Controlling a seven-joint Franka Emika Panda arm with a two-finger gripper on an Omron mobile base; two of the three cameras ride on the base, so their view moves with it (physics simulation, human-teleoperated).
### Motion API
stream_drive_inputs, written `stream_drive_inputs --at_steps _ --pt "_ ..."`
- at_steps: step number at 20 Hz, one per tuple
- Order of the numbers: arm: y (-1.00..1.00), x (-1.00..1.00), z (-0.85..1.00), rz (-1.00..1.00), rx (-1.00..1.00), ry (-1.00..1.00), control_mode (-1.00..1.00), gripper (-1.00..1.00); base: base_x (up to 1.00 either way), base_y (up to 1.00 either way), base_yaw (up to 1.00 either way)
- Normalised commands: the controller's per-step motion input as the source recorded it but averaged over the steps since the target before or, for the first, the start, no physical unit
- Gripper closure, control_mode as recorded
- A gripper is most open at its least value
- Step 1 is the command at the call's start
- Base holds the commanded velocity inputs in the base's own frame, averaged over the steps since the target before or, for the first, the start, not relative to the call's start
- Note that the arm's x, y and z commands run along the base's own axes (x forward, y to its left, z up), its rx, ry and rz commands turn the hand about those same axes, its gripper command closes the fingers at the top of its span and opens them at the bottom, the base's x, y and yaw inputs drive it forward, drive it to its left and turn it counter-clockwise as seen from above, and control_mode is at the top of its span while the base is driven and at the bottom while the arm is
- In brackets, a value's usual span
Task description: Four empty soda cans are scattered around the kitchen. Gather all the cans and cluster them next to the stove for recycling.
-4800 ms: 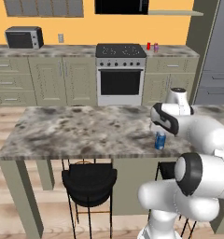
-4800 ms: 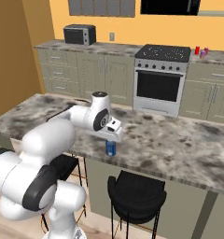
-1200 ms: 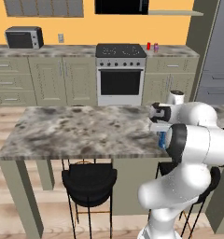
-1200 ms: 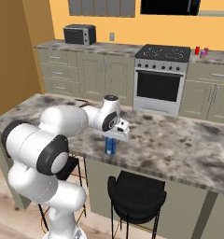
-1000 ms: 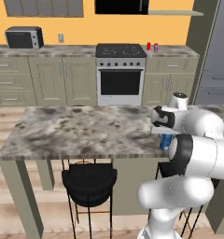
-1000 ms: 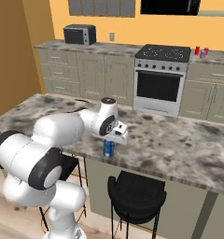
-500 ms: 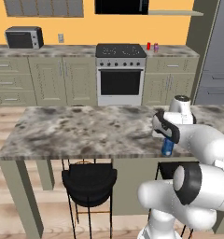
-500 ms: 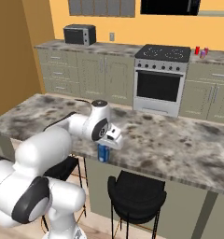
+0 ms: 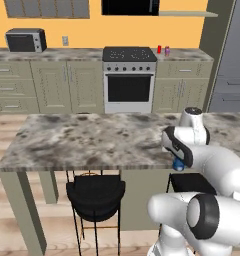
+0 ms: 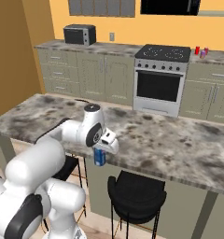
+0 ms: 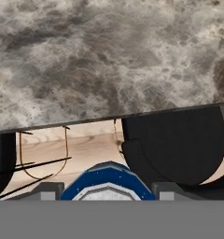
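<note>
Already held off the worktop [image 10: 188, 149] half a second ago, the blue can [image 10: 100, 157] now hangs past its near edge, above the black stool [image 11: 179, 144]. That suggests the carry has begun. Fingers [image 11: 47, 191] flank the can at six o'clock, gripping it.

Arm [image 9: 212, 165]: glossy white shell built of rounded, bulbous segments, rising beside the stone island counter [image 9: 92, 140]. Joints are marked by dark grey to black bands and discs; one large dark ring with a grey centre cap sits on the lower segment nearest the camera. In the right base view the arm [image 10: 53, 154] shows the same white casing, with a small round dark cap on the wrist end. No cables, screws or markings discernible.
</note>
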Motion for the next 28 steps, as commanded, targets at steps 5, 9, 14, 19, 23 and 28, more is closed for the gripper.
stream_drive_inputs --at_steps 5,9,14,19,23,28 --pt "0.00 0.00 0.00 0.00 0.00 0.00 1.00 1.00 -0.28 0.04 -0.02" --pt "0.00 0.00 0.00 0.00 0.00 0.00 1.00 1.00 -0.62 0.06 -0.08" --pt "0.00 0.00 0.00 0.00 0.00 0.00 1.00 1.00 -0.68 0.05 -0.08" --pt "0.00 0.00 0.00 0.00 0.00 0.00 1.00 1.00 -0.12 0.01 -0.74" --pt "0.00 0.00 0.00 0.00 0.00 0.00 1.00 1.00 0.00 0.00 -0.98" --pt "0.00 0.00 0.00 0.00 0.00 0.00 1.00 1.00 0.00 0.00 -0.99"
